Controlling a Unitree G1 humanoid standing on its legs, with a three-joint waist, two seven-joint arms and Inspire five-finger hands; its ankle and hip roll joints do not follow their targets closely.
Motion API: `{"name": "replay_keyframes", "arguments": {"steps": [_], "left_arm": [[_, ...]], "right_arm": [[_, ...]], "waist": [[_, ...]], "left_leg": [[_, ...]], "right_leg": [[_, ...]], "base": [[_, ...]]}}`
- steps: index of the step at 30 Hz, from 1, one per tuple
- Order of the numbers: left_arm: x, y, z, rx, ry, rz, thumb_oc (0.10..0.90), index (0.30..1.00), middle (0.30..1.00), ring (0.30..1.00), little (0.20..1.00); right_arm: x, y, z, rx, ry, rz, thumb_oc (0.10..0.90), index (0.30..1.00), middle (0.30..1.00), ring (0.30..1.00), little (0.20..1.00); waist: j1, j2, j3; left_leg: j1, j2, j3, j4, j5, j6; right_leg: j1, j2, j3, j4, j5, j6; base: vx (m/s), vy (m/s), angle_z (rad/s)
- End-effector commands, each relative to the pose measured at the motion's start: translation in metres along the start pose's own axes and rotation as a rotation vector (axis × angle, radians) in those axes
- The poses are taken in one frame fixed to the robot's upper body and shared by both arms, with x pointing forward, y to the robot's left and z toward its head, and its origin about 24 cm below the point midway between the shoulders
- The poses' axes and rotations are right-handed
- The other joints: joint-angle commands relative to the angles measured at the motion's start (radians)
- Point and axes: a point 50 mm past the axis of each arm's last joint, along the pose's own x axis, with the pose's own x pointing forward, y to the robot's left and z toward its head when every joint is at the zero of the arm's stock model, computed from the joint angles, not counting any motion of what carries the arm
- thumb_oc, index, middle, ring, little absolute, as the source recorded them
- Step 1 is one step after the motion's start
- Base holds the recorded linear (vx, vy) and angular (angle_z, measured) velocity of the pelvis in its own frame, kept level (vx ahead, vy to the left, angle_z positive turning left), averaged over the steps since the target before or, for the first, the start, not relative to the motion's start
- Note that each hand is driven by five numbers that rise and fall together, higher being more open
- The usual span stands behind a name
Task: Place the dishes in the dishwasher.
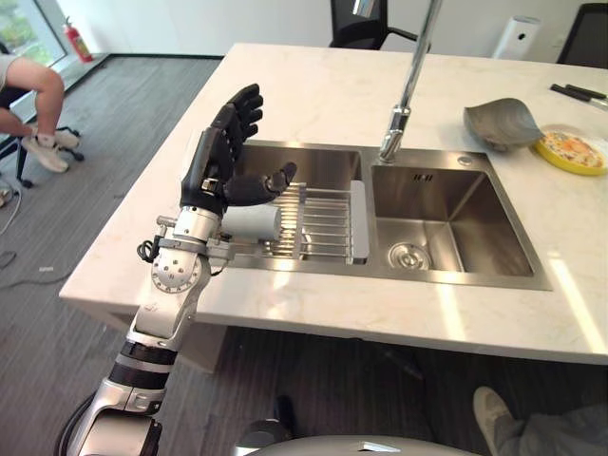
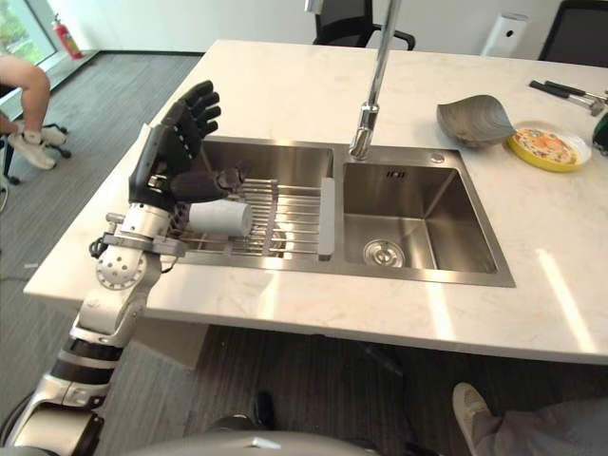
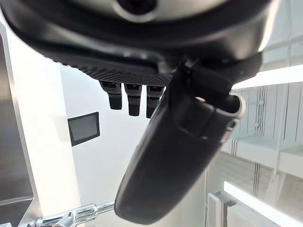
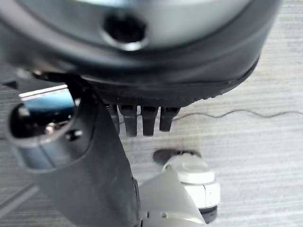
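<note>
Left hand (image 1: 225,152) open, empty, above sink (image 1: 446,228) w/ rack (image 1: 323,223); should reach down to white cup in rack; right hand (image 4: 142,120) open, low by floor

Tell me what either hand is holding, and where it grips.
Nothing. The left hand is raised open above the steel sink's wire rack; the right hand hangs open over the floor.

Bright, even room light; glare streaks on the countertop (image 1: 456,313) near its front edge, sheen inside the sink (image 1: 446,223)
</note>
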Motion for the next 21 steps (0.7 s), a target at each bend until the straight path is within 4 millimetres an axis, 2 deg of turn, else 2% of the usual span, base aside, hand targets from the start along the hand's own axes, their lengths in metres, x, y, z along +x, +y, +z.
{"name": "replay_keyframes", "arguments": {"steps": [1,2,3,4,6,7,9,11,15,21], "left_arm": [[0.021,0.002,0.043,0.196,-0.23,-0.075,0.8,0.9,0.9,0.9,0.9],[0.021,0.006,0.044,0.26,-0.226,-0.084,0.8,0.9,0.9,0.9,0.9],[0.021,0.007,0.043,0.361,-0.218,-0.125,0.8,0.9,0.9,0.9,0.9],[0.018,0.009,0.04,0.387,-0.203,-0.13,0.8,0.9,0.9,0.9,0.9],[0.018,0.01,0.035,0.406,-0.178,-0.14,0.8,0.9,0.9,0.9,0.9],[0.015,0.015,0.027,0.462,-0.131,-0.154,0.8,0.9,0.9,0.9,0.9],[0.015,0.018,0.024,0.492,-0.114,-0.16,0.8,0.9,0.9,0.9,0.9],[0.015,0.028,0.016,0.584,-0.06,-0.17,0.8,0.9,0.9,0.9,0.9],[0.016,0.041,0.011,0.707,-0.005,-0.186,0.8,0.9,0.9,0.9,0.9],[0.018,0.054,0.009,0.863,0.039,-0.229,0.8,0.9,0.9,0.9,0.9]], "right_arm": [[-0.005,-0.019,-0.017,-0.034,0.097,0.003,0.8,0.9,0.9,0.9,0.9],[-0.006,-0.027,-0.017,-0.013,0.099,-0.016,0.8,0.9,0.9,0.9,0.9],[-0.008,-0.034,-0.018,-0.011,0.101,-0.033,0.8,0.9,0.9,0.9,0.9],[-0.009,-0.036,-0.021,-0.006,0.114,-0.039,0.8,0.9,0.9,0.9,0.9],[-0.01,-0.037,-0.025,-0.005,0.129,-0.041,0.8,0.9,0.9,0.9,0.9],[-0.013,-0.041,-0.034,-0.006,0.153,-0.048,0.8,0.9,0.9,0.9,0.9],[-0.014,-0.045,-0.036,-0.003,0.156,-0.056,0.8,0.9,0.9,0.9,0.9],[-0.02,-0.059,-0.044,0.018,0.174,-0.098,0.8,0.9,0.9,0.9,0.9],[-0.025,-0.073,-0.049,0.052,0.181,-0.129,0.8,0.9,0.9,0.9,0.9],[-0.024,-0.069,-0.049,0.037,0.18,-0.107,0.8,0.9,0.9,0.9,0.9]], "waist": [[0.012,0.013,-0.018],[0.01,0.016,-0.015],[0.003,0.017,-0.006],[-0.002,0.015,0.0],[-0.003,0.015,-0.002],[-0.006,0.013,-0.009],[-0.006,0.01,-0.014],[-0.003,0.002,-0.024],[-0.006,0.0,-0.029],[-0.007,0.004,-0.035]], "left_leg": [[-0.043,0.029,-0.107,0.053,-0.047,-0.048],[-0.033,0.024,-0.114,0.049,-0.054,-0.046],[-0.029,0.015,-0.133,0.046,-0.061,-0.048],[-0.025,0.014,-0.137,0.045,-0.057,-0.052],[-0.02,0.017,-0.136,0.038,-0.057,-0.053],[-0.011,0.024,-0.126,0.017,-0.052,-0.059],[-0.011,0.029,-0.122,0.009,-0.051,-0.064],[-0.021,0.041,-0.124,0.006,-0.047,-0.085],[-0.015,0.048,-0.142,0.006,-0.048,-0.097],[-0.008,0.052,-0.151,0.006,-0.047,-0.108]], "right_leg": [[-0.109,0.036,0.038,0.12,0.064,0.01],[-0.127,0.04,0.038,0.097,0.061,0.006],[-0.132,0.054,0.03,0.01,0.049,-0.006],[-0.135,0.048,0.031,-0.008,0.083,0.006],[-0.119,0.05,0.024,-0.051,0.071,0.003],[-0.093,0.051,0.015,-0.134,0.07,0.0],[-0.079,0.052,0.005,-0.167,0.078,0.0],[-0.048,0.058,-0.034,-0.226,0.092,0.002],[-0.031,0.071,-0.061,-0.255,0.09,0.0],[-0.013,0.072,-0.086,-0.255,0.073,0.001]], "base": [[0.01,0.101,-0.4],[0.07,-0.005,0.02],[0.07,-0.029,0.11],[0.09,-0.06,0.25],[0.06,-0.058,0.34],[0.06,-0.059,0.38],[0.05,-0.106,0.18],[0.04,-0.134,0.0],[0.05,-0.083,0.13],[0.04,-0.039,0.13]]}}
